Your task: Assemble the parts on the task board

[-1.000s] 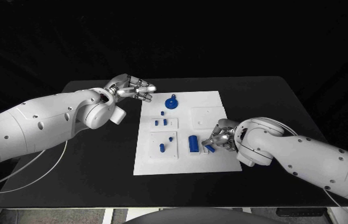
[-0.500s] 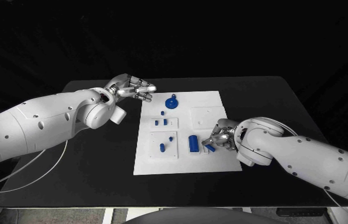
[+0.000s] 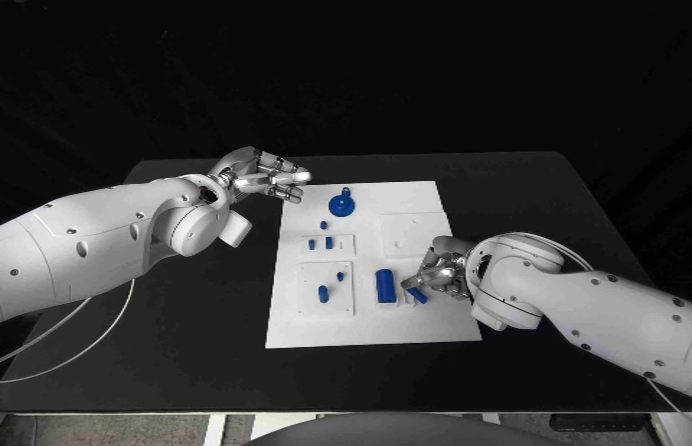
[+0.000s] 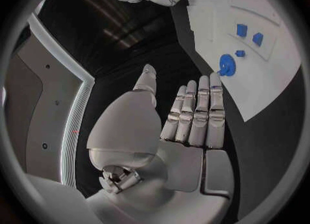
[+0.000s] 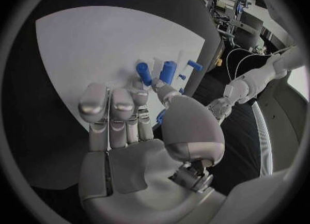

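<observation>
In the head view the white board (image 3: 372, 264) lies in the middle of the black table (image 3: 173, 356). The left hand (image 3: 264, 179) hangs at upper left of the board, off its corner, over bare table, fingers loosely curled and holding nothing that I can see. Near the board's top sits a round blue part (image 3: 342, 204); lower down a tall blue block (image 3: 385, 285) stands just right of the middle, with small blue pieces on the raised plates to its left. The right hand (image 3: 440, 274) rests at the board's right edge, its fingers closed around a small blue peg (image 3: 417, 293) just beside the block. In the left wrist view the left hand (image 4: 187, 115) fills the centre, fingers straight and side by side, thumb apart, nothing in them; the board (image 4: 271, 79) curves across the upper right with the round part (image 4: 227, 64) near its edge. In the right wrist view the right hand (image 5: 129, 115) is over the board (image 5: 84, 48), thumb and fingertips pinching the peg (image 5: 160, 115), with the block (image 5: 168, 70) and another blue piece (image 5: 143, 73) just beyond.
</observation>
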